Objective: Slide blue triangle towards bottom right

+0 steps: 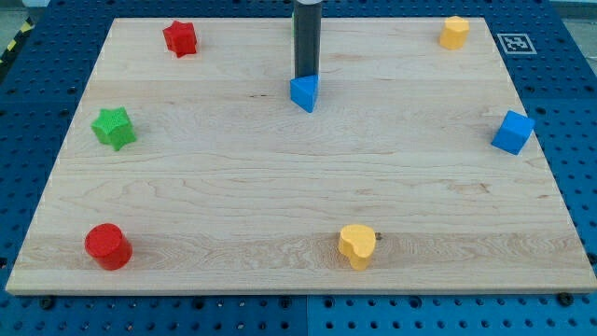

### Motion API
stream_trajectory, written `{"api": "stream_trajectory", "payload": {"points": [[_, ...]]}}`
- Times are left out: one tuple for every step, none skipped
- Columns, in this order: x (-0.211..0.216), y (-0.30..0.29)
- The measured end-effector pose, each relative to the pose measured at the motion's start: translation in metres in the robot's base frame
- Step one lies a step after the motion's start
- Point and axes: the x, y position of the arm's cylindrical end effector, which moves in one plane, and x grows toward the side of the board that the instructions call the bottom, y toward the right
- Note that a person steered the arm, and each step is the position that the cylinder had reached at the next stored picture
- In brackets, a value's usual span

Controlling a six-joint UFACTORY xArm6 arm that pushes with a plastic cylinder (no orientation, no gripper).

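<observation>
The blue triangle [304,93] lies on the wooden board [298,187] near the top middle. My dark rod comes down from the view's top, and my tip [306,77] sits right at the triangle's top edge, touching it or nearly so.
A red star [180,38] is at the top left, a green star [114,127] at the left, a red cylinder [108,246] at the bottom left. A yellow heart [357,245] is at the bottom middle, a blue cube [513,132] at the right, a yellow block [454,33] at the top right.
</observation>
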Motion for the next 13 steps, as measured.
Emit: {"api": "stream_trajectory", "payload": {"points": [[0.001, -0.026], [0.025, -0.008], [0.036, 0.006], [0.036, 0.006], [0.036, 0.006], [0.054, 0.006], [0.058, 0.012], [0.062, 0.032], [0.072, 0.047], [0.074, 0.072], [0.080, 0.093], [0.111, 0.107], [0.122, 0.115]]}}
